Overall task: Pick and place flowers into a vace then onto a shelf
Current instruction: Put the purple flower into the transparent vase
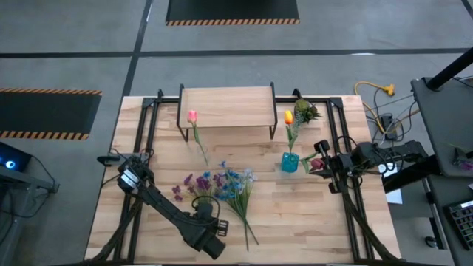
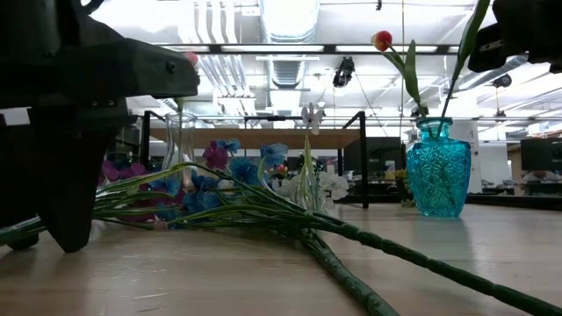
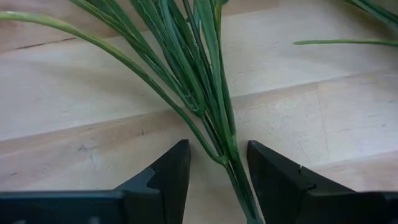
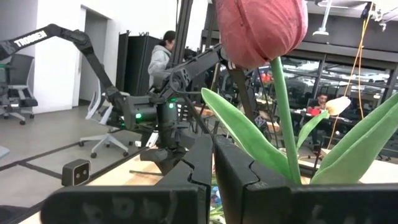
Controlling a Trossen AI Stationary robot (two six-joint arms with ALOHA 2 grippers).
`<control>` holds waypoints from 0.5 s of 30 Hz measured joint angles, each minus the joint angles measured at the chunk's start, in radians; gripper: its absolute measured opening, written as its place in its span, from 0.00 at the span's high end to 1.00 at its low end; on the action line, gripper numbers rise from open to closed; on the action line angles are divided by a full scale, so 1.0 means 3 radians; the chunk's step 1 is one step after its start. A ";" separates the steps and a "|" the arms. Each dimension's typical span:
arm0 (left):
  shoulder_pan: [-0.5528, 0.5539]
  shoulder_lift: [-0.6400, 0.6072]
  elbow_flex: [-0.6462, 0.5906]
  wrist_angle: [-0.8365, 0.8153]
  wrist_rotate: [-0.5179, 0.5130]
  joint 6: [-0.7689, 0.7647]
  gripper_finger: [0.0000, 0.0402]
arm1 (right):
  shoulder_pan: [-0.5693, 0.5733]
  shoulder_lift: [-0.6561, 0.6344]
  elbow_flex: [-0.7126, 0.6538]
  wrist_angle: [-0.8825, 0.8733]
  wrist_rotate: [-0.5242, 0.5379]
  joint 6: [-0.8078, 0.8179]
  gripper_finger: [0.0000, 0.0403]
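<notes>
— Near the front edge of the table, what is the left gripper doing?

— It is lying low with its fingers apart, around the stems of the flower bunch.

— And farther back?

— The right gripper is hanging just beside the blue vase, its fingers pressed together next to a dark red tulip. An orange tulip is standing in the vase. Behind, the shelf is carrying nothing, and a pink flower is standing in a clear vase before it.

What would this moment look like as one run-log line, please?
left tool: open, straddling bunch stems | right tool: shut, next to dark red tulip, beside teal vase | shelf: bare
</notes>
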 joint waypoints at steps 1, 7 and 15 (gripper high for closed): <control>0.0000 -0.0008 0.0000 0.0002 0.0000 0.0001 0.66 | 0.0000 -0.0001 0.0000 -0.0002 0.0000 0.0001 0.98; 0.0000 -0.0095 -0.0024 -0.0063 -0.0152 0.0002 0.77 | 0.0000 -0.0001 0.0000 -0.0001 0.0000 0.0003 0.98; 0.0010 -0.0133 -0.0087 -0.0140 -0.0237 -0.0084 0.78 | 0.0000 -0.0005 0.0000 -0.0002 -0.0001 0.0009 0.98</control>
